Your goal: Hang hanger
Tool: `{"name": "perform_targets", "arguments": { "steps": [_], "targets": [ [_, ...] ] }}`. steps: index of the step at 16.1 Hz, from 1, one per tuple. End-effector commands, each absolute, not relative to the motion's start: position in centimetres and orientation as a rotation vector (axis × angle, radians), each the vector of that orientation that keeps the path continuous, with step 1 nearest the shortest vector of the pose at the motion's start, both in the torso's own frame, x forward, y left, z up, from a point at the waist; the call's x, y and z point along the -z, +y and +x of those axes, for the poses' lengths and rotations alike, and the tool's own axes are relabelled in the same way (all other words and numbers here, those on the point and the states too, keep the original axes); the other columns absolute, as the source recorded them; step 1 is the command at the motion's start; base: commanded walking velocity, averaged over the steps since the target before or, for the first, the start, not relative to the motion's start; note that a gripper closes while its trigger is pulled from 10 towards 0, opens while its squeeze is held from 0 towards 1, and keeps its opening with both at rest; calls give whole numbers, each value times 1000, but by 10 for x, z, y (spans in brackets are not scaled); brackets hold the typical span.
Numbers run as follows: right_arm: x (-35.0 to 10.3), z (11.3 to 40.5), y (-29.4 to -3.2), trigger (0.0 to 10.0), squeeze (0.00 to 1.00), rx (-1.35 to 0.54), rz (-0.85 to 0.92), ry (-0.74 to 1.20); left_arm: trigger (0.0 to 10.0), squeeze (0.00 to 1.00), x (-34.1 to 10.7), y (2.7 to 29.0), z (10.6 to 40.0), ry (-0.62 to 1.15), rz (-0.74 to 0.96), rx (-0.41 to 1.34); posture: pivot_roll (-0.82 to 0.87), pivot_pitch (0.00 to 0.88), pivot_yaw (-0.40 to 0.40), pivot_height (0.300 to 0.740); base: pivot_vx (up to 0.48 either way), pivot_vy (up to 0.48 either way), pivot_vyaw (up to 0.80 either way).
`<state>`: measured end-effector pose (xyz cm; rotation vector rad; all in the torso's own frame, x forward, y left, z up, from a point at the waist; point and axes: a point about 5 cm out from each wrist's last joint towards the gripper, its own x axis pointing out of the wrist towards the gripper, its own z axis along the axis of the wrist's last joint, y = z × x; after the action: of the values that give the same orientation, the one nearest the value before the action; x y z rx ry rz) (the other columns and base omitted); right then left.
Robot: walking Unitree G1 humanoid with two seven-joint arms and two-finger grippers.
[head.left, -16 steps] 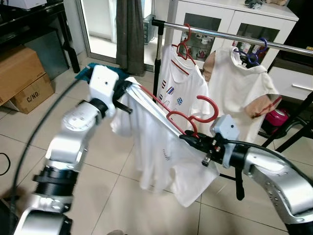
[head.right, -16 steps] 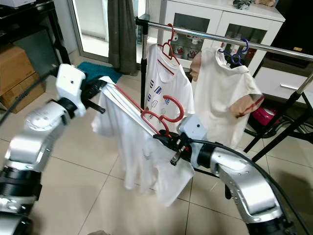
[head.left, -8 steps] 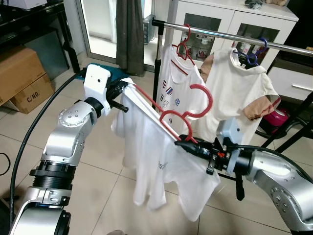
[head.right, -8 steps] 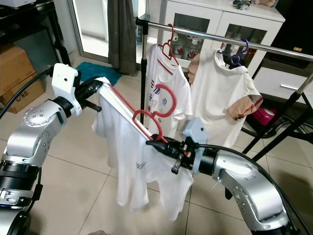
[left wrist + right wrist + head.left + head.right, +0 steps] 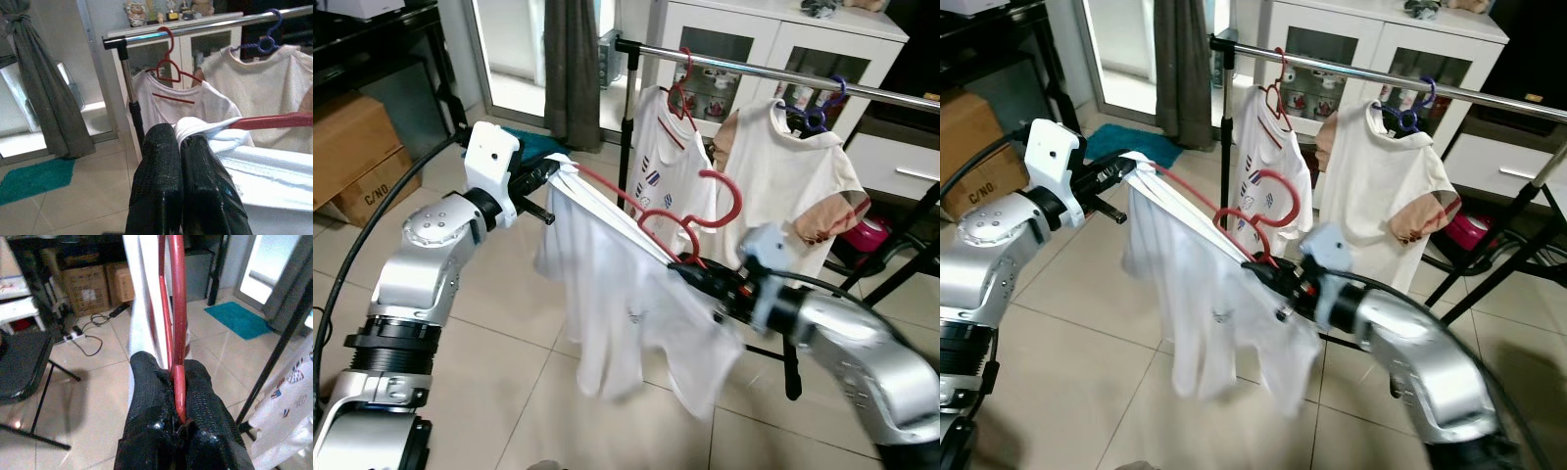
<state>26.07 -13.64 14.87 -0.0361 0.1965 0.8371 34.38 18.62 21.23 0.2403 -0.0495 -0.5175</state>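
Note:
A red hanger [image 5: 677, 217] carries a white T-shirt [image 5: 626, 304] and hangs in the air between my two arms, in front of the clothes rail [image 5: 773, 70]. My left gripper [image 5: 551, 168] is shut on the hanger's left end and the shirt cloth bunched there [image 5: 195, 128]. My right gripper [image 5: 690, 269] is shut on the hanger's other arm [image 5: 177, 333]. The hanger's hook [image 5: 720, 201] points up toward the rail, below the bar.
Two white shirts hang on the rail, one on a red hanger [image 5: 671, 147], one on a blue hanger [image 5: 793, 166]. A white cabinet [image 5: 754, 39] stands behind. Cardboard boxes [image 5: 357, 152] sit at the left, a grey curtain [image 5: 573, 69] and teal mat [image 5: 524, 147] beyond.
Both arms have shifted the hanger and shirt a little left and up; the shirt swings, and the right arm is blurred with motion.

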Motion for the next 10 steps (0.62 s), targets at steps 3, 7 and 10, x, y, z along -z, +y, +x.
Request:
{"name": "perform_targets", "arguments": {
  "steps": [3, 7, 10],
  "targets": [
    [-139, 268, -143, 0, 0, -777, -102, 258, 0, 0, -218, 179, 340, -51, 331, 582, -77, 0, -47, 740, 0, 0, 0],
    [-110, 251, -155, 0, 0, -941, -412, 438, 0, 0, -231, 192, 343, -63, 346, 540, -65, 0, -46, 740, 0, 0, 0],
    [-102, 245, -176, 0, 0, -965, -475, 546, 0, 0, -233, 203, 343, -52, 378, 529, -66, 0, -50, 740, 0, 0, 0]
  ]
}}
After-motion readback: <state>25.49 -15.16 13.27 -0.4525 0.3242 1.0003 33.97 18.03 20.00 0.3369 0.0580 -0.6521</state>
